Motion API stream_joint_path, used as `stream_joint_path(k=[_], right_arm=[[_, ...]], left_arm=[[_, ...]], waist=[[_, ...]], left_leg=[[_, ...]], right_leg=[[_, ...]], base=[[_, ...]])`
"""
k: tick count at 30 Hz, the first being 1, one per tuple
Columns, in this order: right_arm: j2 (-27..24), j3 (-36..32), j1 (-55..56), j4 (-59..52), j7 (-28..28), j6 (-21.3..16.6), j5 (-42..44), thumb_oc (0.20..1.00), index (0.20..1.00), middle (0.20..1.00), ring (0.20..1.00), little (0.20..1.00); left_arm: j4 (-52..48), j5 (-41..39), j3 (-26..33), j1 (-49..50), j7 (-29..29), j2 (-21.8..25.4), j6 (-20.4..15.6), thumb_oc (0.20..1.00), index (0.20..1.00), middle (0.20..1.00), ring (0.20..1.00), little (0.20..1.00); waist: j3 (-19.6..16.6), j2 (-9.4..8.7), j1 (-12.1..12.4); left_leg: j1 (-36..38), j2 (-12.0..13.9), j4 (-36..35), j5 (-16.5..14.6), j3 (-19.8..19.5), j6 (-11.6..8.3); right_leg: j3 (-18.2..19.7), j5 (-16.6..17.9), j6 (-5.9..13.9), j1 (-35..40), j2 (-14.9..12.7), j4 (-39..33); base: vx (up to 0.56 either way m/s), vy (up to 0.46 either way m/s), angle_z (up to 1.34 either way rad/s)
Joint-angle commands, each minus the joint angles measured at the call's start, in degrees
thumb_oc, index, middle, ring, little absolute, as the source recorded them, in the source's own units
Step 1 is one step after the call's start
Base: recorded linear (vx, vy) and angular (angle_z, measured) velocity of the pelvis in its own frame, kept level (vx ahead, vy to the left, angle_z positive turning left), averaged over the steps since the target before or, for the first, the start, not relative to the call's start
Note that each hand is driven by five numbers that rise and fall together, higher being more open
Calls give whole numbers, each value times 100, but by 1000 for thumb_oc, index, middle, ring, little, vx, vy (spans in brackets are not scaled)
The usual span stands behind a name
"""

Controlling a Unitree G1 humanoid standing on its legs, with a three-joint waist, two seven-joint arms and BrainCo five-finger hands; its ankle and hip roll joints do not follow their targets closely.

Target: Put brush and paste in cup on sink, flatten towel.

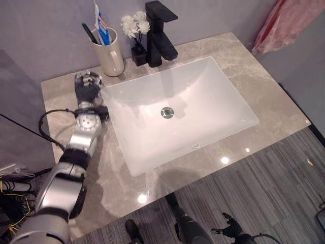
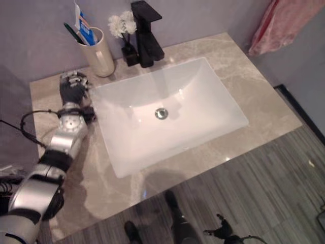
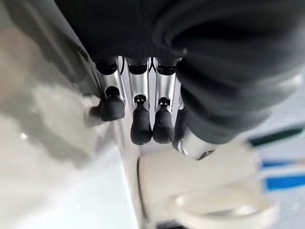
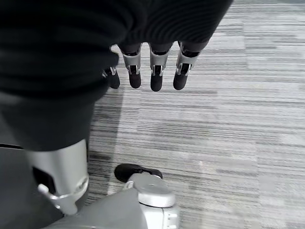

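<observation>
While upright, one cup [image 1: 109, 53], two items.

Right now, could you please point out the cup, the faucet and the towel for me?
cup [image 1: 110, 57]: left eye view, on its cream side wall, below the rim.
faucet [image 1: 156, 35]: left eye view, on the black upright body.
towel [image 1: 287, 23]: left eye view, on the pink cloth hanging at the upper right.
</observation>
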Motion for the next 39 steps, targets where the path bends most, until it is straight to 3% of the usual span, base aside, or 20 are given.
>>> stream_joint_path(k=[1,8,15,16,21,22,23,25,26,31,34,35,36,37,38,39], right_arm=[[45,-251,-141,123,-112,-92,7,1000,1000,1000,1000,1000],[234,-401,-176,567,-68,-104,-238,1000,1000,1000,1000,1000],[241,-389,-246,643,-247,-121,-440,1000,1000,1000,1000,1000],[242,-382,-322,621,-332,-117,-427,1000,1000,1000,1000,1000],[147,-307,-392,601,-394,-30,-516,1000,1000,1000,1000,1000],[82,-280,-394,567,-385,18,-564,1000,1000,1000,1000,1000],[78,-282,-394,564,-384,19,-563,1000,1000,1000,1000,1000],[4,-256,-407,481,-368,83,-630,1000,1000,1000,1000,1000],[-80,-240,-429,428,-349,118,-653,1000,1000,1000,1000,1000],[-163,-154,-434,507,-325,151,-695,1000,1000,1000,1000,1000],[-266,-149,-573,866,-226,192,-658,1000,1000,1000,1000,1000],[-266,-149,-577,869,-226,190,-658,1000,1000,1000,1000,1000],[-278,-157,-615,890,-204,201,-646,1000,1000,1000,1000,1000],[-251,-187,-625,901,-175,208,-618,1000,1000,1000,1000,1000],[-217,-247,-649,1010,-58,254,-554,1000,1000,1000,1000,1000],[-179,-251,-675,1116,24,282,-588,1000,1000,1000,1000,1000]], left_arm=[[-254,343,446,973,81,-81,-231,200,200,200,200,200],[-1664,255,1682,3400,-250,-676,-749,200,200,200,200,200],[-833,-85,2022,3998,49,-1314,-802,200,200,200,200,200],[-150,-353,1972,4050,130,-1512,-747,200,200,200,200,200],[858,-1091,1531,4278,-458,-1840,-359,200,200,200,200,200],[1435,-1732,1380,4337,-820,-2032,-135,200,200,200,200,200],[1456,-1749,1378,4328,-838,-2029,-144,200,200,200,200,200],[1667,-3024,1404,4250,-1221,-2263,-90,200,200,200,200,200],[1962,-2578,1198,4191,-1293,-2208,121,200,200,200,200,200],[2600,-2309,777,3944,-1693,-2211,450,200,200,200,200,200],[3329,-1668,518,3643,-1918,-2211,654,627,627,627,627,627],[3334,-1667,520,3636,-1919,-2212,652,683,683,683,683,683],[3557,-1420,534,3536,-1924,-2179,704,671,671,671,671,671],[3787,-1373,656,3401,-1955,-2145,746,680,680,680,680,680],[4112,-1251,868,3287,-2029,-2078,851,780,780,780,780,780],[4326,-977,984,3238,-2001,-1994,875,796,796,796,796,796]], waist=[[335,-121,139],[139,-175,515],[27,-107,728],[-9,-80,770],[-52,19,802],[-65,89,778],[-62,95,777],[-43,156,743],[-36,216,708],[22,315,600],[88,348,519],[97,347,518],[115,294,471],[122,222,414],[91,122,382],[44,43,392]], left_leg=[[196,194,53,6,-450,-178],[414,212,53,-43,-531,-138],[498,248,53,50,-707,-170],[492,263,53,110,-737,-184],[532,345,53,215,-760,-210],[541,407,53,288,-741,-238],[543,412,53,287,-744,-241],[511,463,53,364,-736,-283],[409,539,53,467,-749,-341],[233,661,53,601,-739,-422],[374,551,53,639,-599,-368],[381,550,53,638,-599,-368],[391,448,274,504,-477,-304],[338,326,624,220,-366,-227],[348,32,1027,-224,-335,-109],[446,-268,1282,-647,-602,21]], right_leg=[[-213,-134,491,287,-356,-7],[-310,-251,446,563,-339,-7],[-518,-364,363,804,-324,-7],[-564,-388,325,843,-312,-7],[-614,-427,261,956,-236,-7],[-614,-459,221,983,-181,-7],[-617,-459,218,987,-177,-7],[-627,-483,180,973,-124,-7],[-665,-500,147,920,-69,-7],[-756,-569,88,881,12,-7],[-791,-566,85,930,-56,-7],[-790,-567,86,936,-57,-7],[-808,-538,68,923,-133,-7],[-849,-504,56,905,-215,-7],[-914,-428,21,911,-286,-7],[-931,-392,-1,951,-273,-7]], base=[[18,-20,8],[10,-9,5],[-26,-45,19],[-44,-77,16],[-35,-80,4],[-35,-82,4],[-41,-69,4],[-82,-71,8],[-102,-84,6],[-88,-73,5],[-25,2,5],[-61,16,3],[-90,-17,0],[-150,-44,3],[-151,-47,44],[-106,-34,48]])
